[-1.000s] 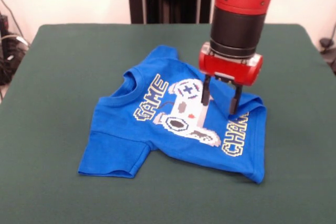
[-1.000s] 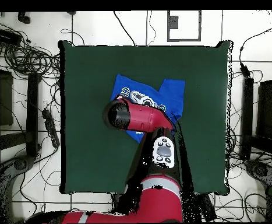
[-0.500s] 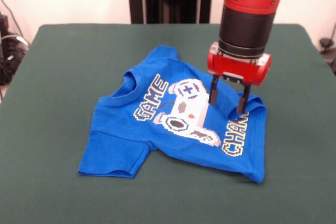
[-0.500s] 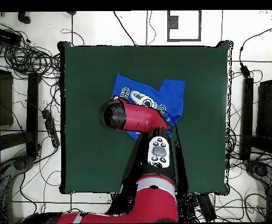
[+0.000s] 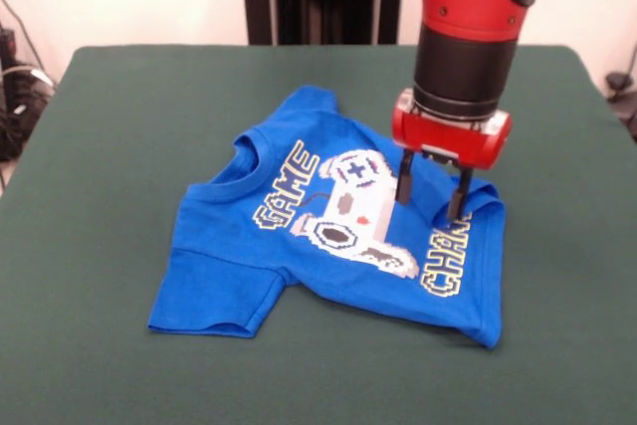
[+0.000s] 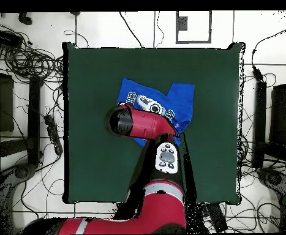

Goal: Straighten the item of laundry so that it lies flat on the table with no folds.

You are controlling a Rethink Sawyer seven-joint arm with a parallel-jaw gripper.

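My gripper (image 5: 431,196) is spread open, holding nothing, tips just above the T-shirt (image 5: 328,231). Shirt sits mid-table (image 5: 119,126), crumpled. Directly under my fingers (image 5: 405,178) the cloth is doubled over itself in a raised ridge, beside the "CHANGER" lettering; the controller print is just off the one finger, the folded-over corner just off the other.

Best move, I reckon: drop straight down so the fingers straddle that ridge, pinch the top layer only, lift a little, then drag away from the collar side to unroll it. Grabbing both layers would just shift the whole shirt.

Room: plenty of bare green beyond the fold on the pull side, and table edges are well away from my fingers in both views. No obstacles on the felt.
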